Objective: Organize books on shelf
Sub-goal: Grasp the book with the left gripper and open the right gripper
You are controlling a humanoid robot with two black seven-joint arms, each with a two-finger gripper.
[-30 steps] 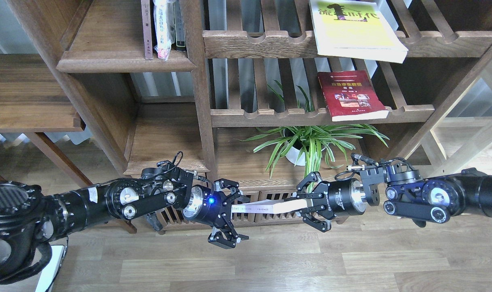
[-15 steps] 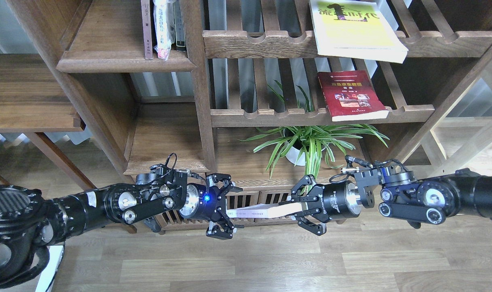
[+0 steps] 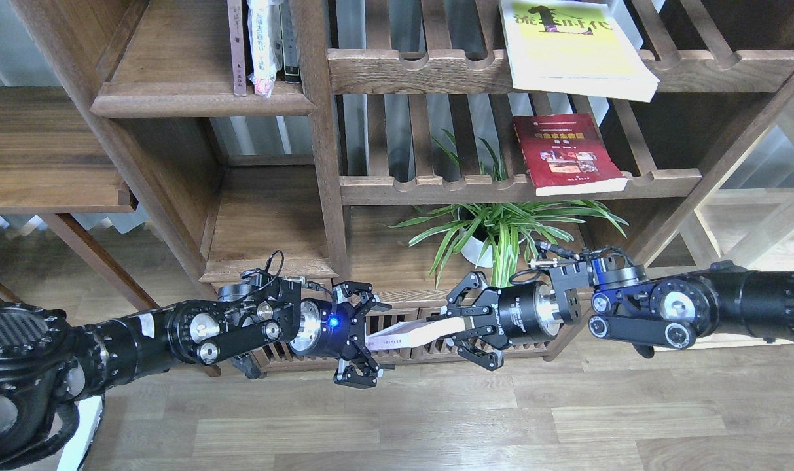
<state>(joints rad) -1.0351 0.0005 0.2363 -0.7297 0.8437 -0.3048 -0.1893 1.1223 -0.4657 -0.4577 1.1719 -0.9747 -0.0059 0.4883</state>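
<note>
Low in the middle of the frame, the pale lavender-white book is being held level between both grippers. The right gripper is being kept with its jaws closed on the book's right end. The left gripper is being kept with jaws spread around its left end; whether they are touching it cannot be told. The solid dark-brown shelf is being seen at upper left.
</note>
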